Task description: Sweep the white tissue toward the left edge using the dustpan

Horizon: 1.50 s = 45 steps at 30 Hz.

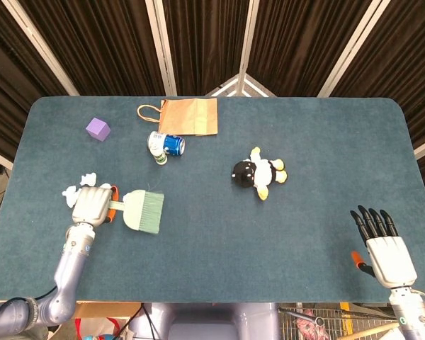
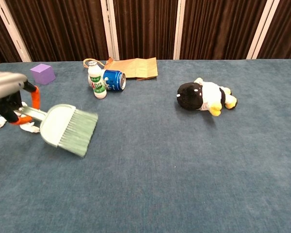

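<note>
My left hand (image 1: 92, 205) grips the handle of the pale green dustpan (image 1: 143, 211), whose bristled edge points right. In the chest view the left hand (image 2: 7, 94) holds the dustpan (image 2: 68, 127) tilted a little above the table. Crumpled pieces of white tissue (image 1: 81, 184) lie just behind the hand, near the left edge; the tissue (image 2: 31, 128) peeks out beside the handle in the chest view. Any tissue under the dustpan is hidden. My right hand (image 1: 382, 244) rests open at the near right corner, holding nothing.
A purple cube (image 1: 98, 129) sits at the far left. A brown paper bag (image 1: 188, 116), a blue can (image 1: 173, 144) and a small white bottle (image 1: 156, 150) stand at the back. A black and white plush toy (image 1: 258, 172) lies mid-table.
</note>
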Motion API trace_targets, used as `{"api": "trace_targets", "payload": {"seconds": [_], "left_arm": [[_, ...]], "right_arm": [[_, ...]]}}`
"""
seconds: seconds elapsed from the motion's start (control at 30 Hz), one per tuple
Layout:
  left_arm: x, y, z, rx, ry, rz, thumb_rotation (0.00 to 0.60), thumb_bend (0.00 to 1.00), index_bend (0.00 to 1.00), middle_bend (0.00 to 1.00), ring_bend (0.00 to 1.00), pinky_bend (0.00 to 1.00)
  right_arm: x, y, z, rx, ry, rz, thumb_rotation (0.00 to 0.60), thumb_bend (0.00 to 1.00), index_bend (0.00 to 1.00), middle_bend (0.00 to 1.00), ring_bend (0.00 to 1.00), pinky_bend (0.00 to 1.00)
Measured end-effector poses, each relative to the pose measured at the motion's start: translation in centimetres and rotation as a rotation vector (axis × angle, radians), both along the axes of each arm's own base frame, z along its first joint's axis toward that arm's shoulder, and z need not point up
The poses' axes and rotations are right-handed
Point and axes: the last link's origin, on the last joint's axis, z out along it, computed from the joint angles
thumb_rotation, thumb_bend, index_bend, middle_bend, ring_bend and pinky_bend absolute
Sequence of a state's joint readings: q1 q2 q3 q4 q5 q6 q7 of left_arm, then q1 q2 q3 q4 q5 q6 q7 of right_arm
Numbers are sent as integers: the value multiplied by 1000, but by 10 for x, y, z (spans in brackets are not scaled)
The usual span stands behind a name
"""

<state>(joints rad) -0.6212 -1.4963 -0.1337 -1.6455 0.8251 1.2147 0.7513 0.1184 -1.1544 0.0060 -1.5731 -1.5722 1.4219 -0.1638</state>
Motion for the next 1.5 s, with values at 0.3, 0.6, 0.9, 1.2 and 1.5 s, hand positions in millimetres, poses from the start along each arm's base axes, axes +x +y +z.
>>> {"api": "trace_targets", "payload": {"seconds": [0.3,0.6,0.9,1.2,1.5], "left_arm": [[-39,8,21,73,90,78,600,708,791,1000,1000,1000],[-83,22,98,219,167,144,600,708,791,1000,1000,1000],[-76,28,144,326,-8,157,600,707,791,1000,1000,1000],[-43,19,98,184,-47,66,600,707,791,1000,1000,1000],[-32,10,37,75,-6,52,600,707,791,1000,1000,1000]], "right_arm": [[0,1,2,-5,-3,-6,600,322,0,0,0,0],[0,1,-2,1,2,-16,600,323,0,0,0,0],[-1,1,-1,-4,9,-18,600,323,0,0,0,0],[0,0,-4,5,17,-13,600,323,0,0,0,0],[-1,1,1,-4,6,-15,600,322,0,0,0,0]]}}
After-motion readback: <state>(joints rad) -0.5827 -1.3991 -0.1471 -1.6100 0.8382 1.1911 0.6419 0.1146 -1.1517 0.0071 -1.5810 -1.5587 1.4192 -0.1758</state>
